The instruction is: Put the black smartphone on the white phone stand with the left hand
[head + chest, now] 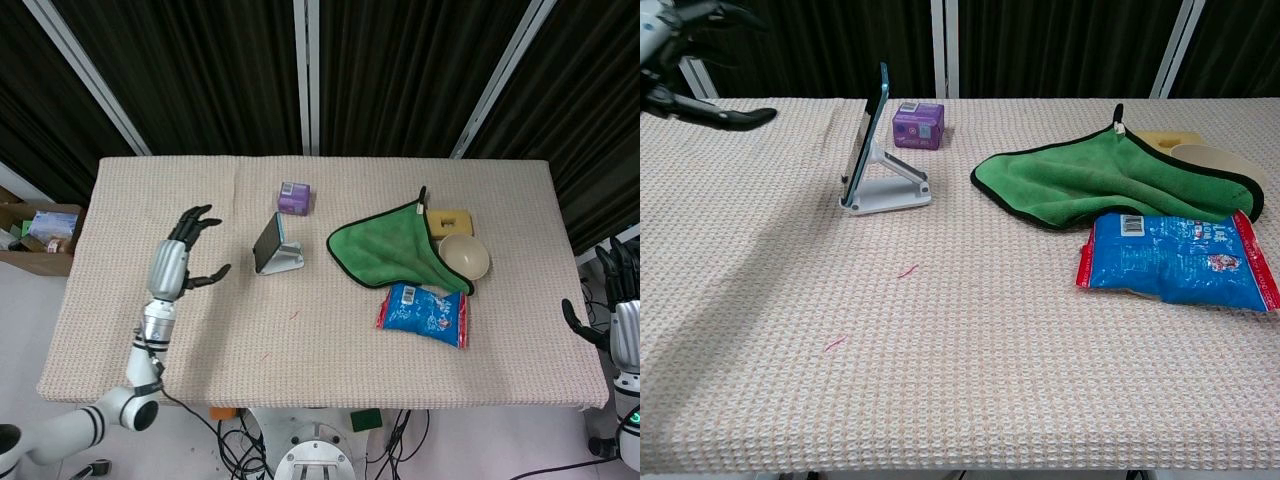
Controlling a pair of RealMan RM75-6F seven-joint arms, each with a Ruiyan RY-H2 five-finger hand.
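We see the thin black smartphone with a blue edge (869, 125) leaning tilted on the white angled plastic phone stand (890, 189), at about ten o'clock of the beige woven table (330, 360), so we judge the placing done. Our left hand (184, 252) hangs well apart at the stand's nine o'clock, fingers spread, holding nothing. Our right hand (622, 320) waits off the table's four o'clock corner, fingers apart. We judge the phone stiff, light, slick-faced and breakable; any regrasp should take its long side edges, not the glass.
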